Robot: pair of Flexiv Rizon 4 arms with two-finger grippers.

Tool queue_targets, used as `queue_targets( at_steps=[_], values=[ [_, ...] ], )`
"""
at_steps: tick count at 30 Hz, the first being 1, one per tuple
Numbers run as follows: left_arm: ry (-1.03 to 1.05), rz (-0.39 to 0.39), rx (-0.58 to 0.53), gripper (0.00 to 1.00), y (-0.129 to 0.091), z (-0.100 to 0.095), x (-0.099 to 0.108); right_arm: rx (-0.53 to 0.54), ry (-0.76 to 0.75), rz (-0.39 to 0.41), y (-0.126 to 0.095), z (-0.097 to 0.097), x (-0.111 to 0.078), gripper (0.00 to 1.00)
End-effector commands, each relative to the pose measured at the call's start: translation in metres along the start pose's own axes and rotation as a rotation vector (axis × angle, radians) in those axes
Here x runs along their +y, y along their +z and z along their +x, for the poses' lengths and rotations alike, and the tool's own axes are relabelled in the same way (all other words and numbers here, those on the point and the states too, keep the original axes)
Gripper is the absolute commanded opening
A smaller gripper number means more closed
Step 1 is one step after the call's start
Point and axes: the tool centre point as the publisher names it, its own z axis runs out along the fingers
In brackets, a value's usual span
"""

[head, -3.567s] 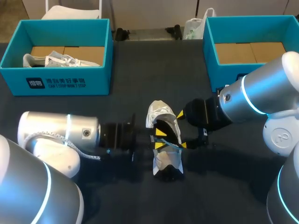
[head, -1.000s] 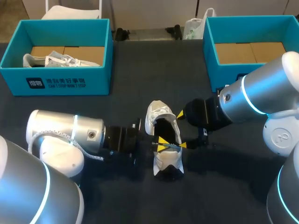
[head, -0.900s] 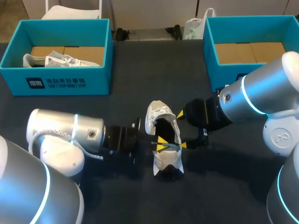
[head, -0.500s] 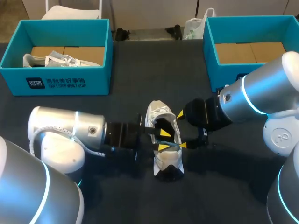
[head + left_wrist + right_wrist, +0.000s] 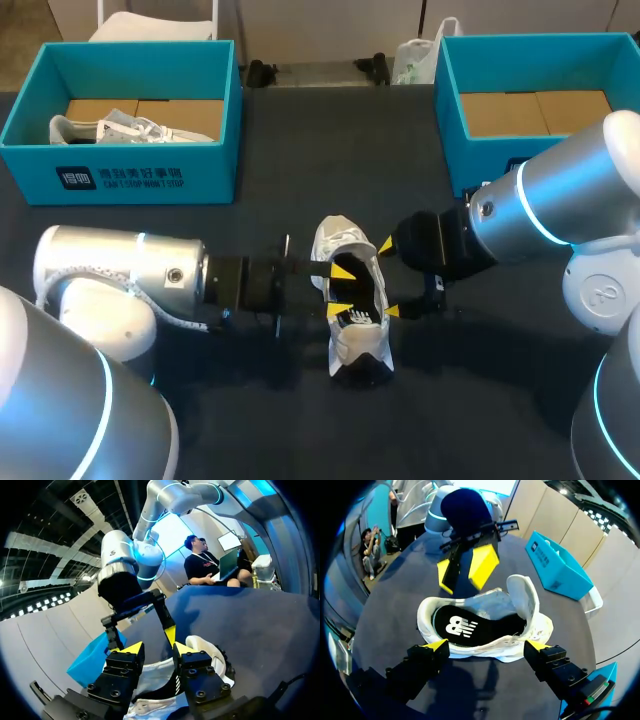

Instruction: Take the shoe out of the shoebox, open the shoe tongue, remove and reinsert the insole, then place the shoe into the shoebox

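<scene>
The shoe (image 5: 340, 238) lies mid-way on the dark counter (image 5: 300, 130). The left pincer (image 5: 342, 290) is narrowly parted over it, the right pincer (image 5: 388, 279) spread wide beside it. A teal shoebox (image 5: 120, 178) stands at each far corner.

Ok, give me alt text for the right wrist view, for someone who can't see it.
A white shoe with a black insole lies on the dark table just ahead of the right hand, its yellow-tipped fingers spread. The left hand hangs open beyond it, and a teal shoebox stands farther off.
</scene>
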Motion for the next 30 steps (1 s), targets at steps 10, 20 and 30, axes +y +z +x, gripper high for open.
queue_targets(
  at_steps=[10, 20, 30],
  values=[
    [0.04, -0.034, 0.123, 0.61, -0.031, -0.014, -0.022, -0.003, 0.0, 0.002, 0.001, 0.001, 0.001, 1.0],
    [0.055, -0.029, 0.33, 0.82, -0.051, -0.031, -0.037, -0.003, 0.0, 0.002, 0.001, 0.001, 0.001, 1.0],
    [0.138, -0.047, 0.592, 1.0, -0.058, -0.047, -0.039, -0.002, 0.007, 0.011, -0.002, 0.001, -0.001, 1.0]
  ],
)
